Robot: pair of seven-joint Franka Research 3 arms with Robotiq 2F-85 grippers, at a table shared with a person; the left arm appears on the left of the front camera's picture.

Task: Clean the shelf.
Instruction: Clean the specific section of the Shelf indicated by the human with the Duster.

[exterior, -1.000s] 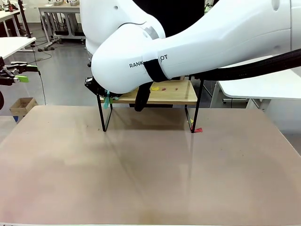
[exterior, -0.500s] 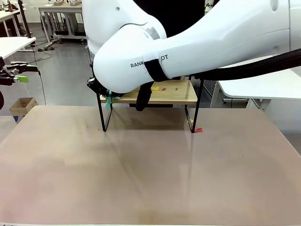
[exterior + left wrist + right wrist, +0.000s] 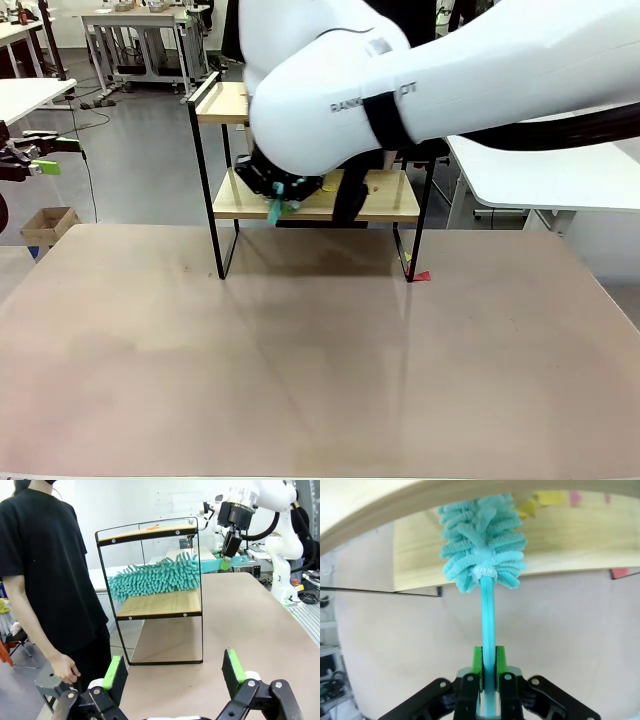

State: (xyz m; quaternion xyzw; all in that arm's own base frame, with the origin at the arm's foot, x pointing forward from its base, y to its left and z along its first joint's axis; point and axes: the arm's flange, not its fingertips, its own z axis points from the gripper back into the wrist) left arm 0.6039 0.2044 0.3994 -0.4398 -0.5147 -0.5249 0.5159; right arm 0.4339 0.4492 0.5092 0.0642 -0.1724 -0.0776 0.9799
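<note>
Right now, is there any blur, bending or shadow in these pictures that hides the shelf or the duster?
Front view: sharp, evenly lit, but the right arm blocks much of the shelf, which casts a soft shadow on the table. Left wrist view: clear, the teal duster crisp. Right wrist view: strong wide-angle bending bows the shelf boards.
</note>
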